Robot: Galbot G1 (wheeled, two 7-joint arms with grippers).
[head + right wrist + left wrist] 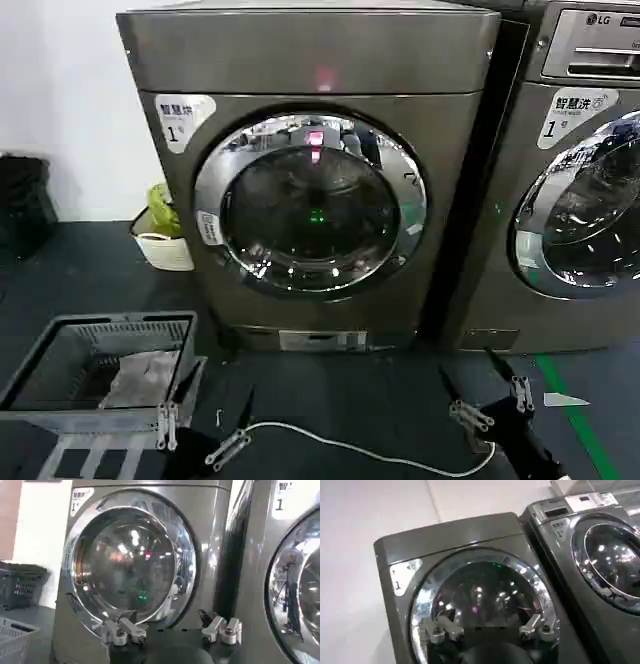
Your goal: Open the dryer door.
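Facing me, the grey dryer [310,60] stands on the dark floor [90,270] against the white wall, with the LG-badged machine [590,45] just beside it on my right, a dark gap between the two. Set in the middle of the dryer's front, the dryer door [215,215] is shut flush against the cabinet: its wide chrome ring circles a dark glass bowl, in which small red and green lights glint, and my right wrist view shows the same door [187,555] closed, as does my left wrist view [420,605]. A white label with a "1" sits at the upper left corner of the dryer's front. On the floor at my left lies a grey laundry basket [60,340] with a pale cloth [140,378] inside it, and farther back, just beside the dryer's left side, stands a small white bin [165,250] holding something yellow-green. A white cable [370,455] runs across the floor between my arms. My left gripper [210,395] hangs low, near the basket's right edge and well apart from the door, its fingers spread wide. My right gripper [470,365] hovers low before the gap between the two machines, also well short of the door, fingers likewise wide apart and holding nothing.
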